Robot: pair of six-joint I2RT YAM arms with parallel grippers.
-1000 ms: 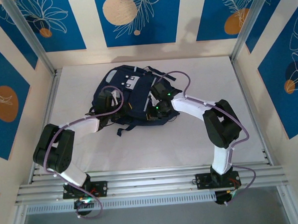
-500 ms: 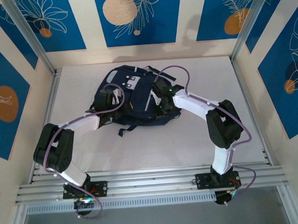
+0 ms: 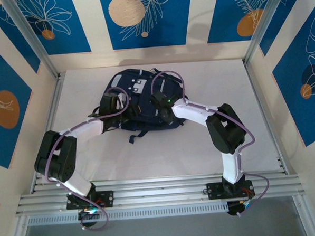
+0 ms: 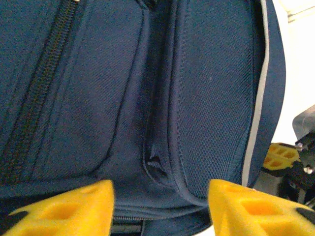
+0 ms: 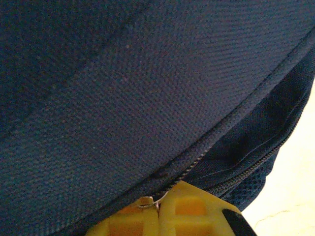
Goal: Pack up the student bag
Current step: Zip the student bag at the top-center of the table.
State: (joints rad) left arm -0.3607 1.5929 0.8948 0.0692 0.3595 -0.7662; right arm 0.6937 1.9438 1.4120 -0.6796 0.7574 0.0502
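- The student bag (image 3: 139,112) was laid flat on the white table (image 3: 224,88), nearer the far edge than the near edge and somewhat left of the middle.
- Its light grey patch (image 3: 139,87) was turned toward the far edge, and a black strap (image 3: 133,136) trailed toward the near edge.
- The left gripper (image 3: 110,105) was positioned over the bag's left side, at the end of a white arm link reaching in from the near left corner.
- In the left wrist view, its yellow fingers (image 4: 64,209) were spread wide and released. Nothing was clasped, and only navy fabric was seen in the gap between them.
- In the same view, a closed zipper (image 4: 42,98) was seen running along the left panel. A grey-white stripe (image 4: 262,98) was seen along the bag's right margin, with bare table surface beyond it.
- The right gripper (image 3: 158,103) was set on the right half of the bag, well apart from the table's right edge.
- In the right wrist view, its yellow fingers (image 5: 192,211) were pressed together and clenched, directly beneath a corded seam (image 5: 231,123) of the bag.
- A small pale piece was seen at the line where these fingers met. Whether it was actually pinched could not be told.
- A second zipper line (image 5: 251,167) was seen below that seam, running down toward the fingers, with pale table surface at the lower right.
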